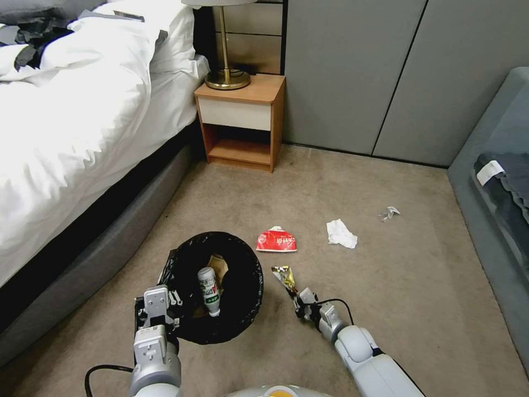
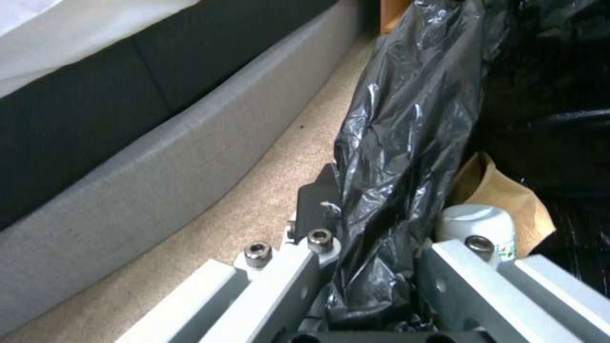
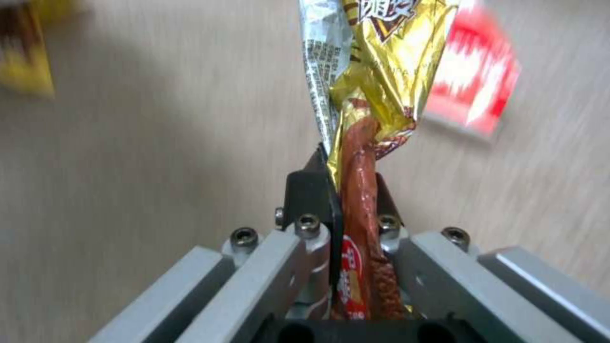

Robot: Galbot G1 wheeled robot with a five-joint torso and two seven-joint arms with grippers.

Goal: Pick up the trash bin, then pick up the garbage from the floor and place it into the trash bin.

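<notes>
Bedroom with beige carpet point(image 1: 308, 182), a bed with rumpled white bedding point(image 1: 66, 110) on the left, a small wooden nightstand point(image 1: 242, 121) holding a brass lamp base point(image 1: 227, 79), and grey wall panels point(image 1: 352, 71) behind. There's a grey upholstered piece point(image 1: 496, 182) along the right edge.

The round trash bin lined with a black plastic bag point(image 1: 242, 286) sits low and left of centre in the head view. The left gripper point(image 1: 173, 300) is clamped onto the near-left rim; in the left wrist view the crinkled bag point(image 2: 394, 157) is pinched between the two fingers. Inside the bin there's a small white bottle with a green label point(image 1: 209, 291), leaning upside down, and a brown paper bag point(image 1: 219, 266) behind it.

The right gripper point(image 1: 297, 300) is just right of the bin, squeezed tight on a crumpled gold-and-brown foil snack wrapper point(image 1: 284, 275). In the right wrist view the wrapper point(image 3: 369, 85) sticks out past the fingertips.

On the carpet: a red-and-white snack packet point(image 1: 276, 241) just beyond the bin, a crumpled white tissue point(image 1: 341, 234) to its right, and a small silvery scrap point(image 1: 389, 213) farther right.
</notes>
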